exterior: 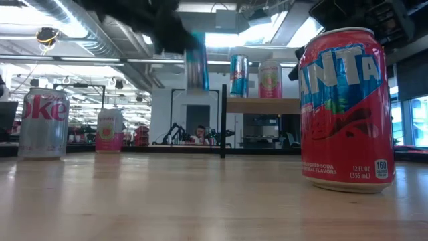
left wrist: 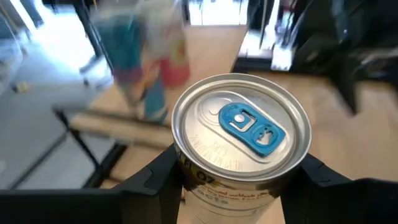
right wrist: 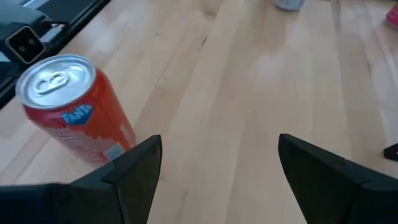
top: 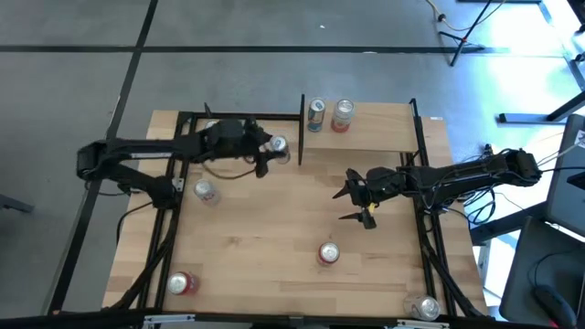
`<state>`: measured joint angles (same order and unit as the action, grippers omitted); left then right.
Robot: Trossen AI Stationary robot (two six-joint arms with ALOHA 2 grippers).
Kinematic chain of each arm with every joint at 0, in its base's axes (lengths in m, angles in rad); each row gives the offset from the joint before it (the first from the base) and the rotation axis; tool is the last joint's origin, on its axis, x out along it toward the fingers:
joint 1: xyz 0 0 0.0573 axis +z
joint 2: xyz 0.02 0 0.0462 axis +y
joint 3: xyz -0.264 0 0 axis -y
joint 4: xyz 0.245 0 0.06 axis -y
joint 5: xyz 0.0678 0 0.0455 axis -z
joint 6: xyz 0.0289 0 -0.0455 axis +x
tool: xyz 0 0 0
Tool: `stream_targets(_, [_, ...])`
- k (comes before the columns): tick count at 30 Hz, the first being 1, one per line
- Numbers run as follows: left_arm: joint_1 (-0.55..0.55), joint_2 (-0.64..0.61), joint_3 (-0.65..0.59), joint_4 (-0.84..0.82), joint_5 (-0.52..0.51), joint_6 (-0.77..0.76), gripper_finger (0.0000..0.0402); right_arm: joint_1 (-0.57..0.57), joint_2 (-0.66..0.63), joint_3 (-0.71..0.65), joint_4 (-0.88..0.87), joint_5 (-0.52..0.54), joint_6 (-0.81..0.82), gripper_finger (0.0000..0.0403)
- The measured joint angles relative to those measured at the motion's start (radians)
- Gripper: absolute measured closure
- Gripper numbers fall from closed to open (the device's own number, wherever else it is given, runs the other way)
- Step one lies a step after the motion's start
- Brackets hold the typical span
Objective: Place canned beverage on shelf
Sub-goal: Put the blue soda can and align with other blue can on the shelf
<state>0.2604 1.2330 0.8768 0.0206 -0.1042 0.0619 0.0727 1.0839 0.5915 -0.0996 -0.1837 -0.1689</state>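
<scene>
Two cans (top: 329,115) already stand on the shelf (top: 384,137) while the left gripper (left wrist: 239,180), jaws clamped round a blue-tabbed can (left wrist: 241,134), carries it just beside the shelf, right gripper (right wrist: 217,171) waiting wide over mid-table

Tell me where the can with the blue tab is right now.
High view: the can with the blue tab sits between the left claw's fingers at the back of the table, just left of the shelf and its two cans.

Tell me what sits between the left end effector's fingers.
A silver can with a blue tab sits between the left end effector fingers, in the left wrist view.
</scene>
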Motion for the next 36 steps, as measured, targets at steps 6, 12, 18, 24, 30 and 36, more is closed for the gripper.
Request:
stream_targets(6, [-0.135,0.006,0.087,-0.025,-0.100,0.020,0.0231,0.000,-0.038,0.001,0.001,-0.012,0.029,0.0100])
stream_targets(12, [-0.121,0.125,0.296,-0.111,-0.033,0.045,0.0230,0.000,-0.081,0.001,0.004,-0.011,0.032,0.0100])
stream_targets(18, [-0.047,0.304,0.556,-0.291,0.126,0.104,0.0229,0.000,-0.076,0.001,0.027,-0.011,0.033,0.0100])
stream_targets(24, [0.051,0.494,0.794,-0.454,0.340,0.168,0.0229,0.000,-0.073,0.000,0.001,-0.011,0.054,0.0100])
stream_targets(30, [0.140,0.567,0.860,-0.487,0.376,0.211,0.0228,0.000,-0.072,0.000,-0.023,-0.011,0.060,0.0100])
stream_targets(36, [0.190,0.564,0.836,-0.481,0.389,0.212,0.0228,0.000,-0.072,0.000,-0.025,-0.011,0.060,0.0100])
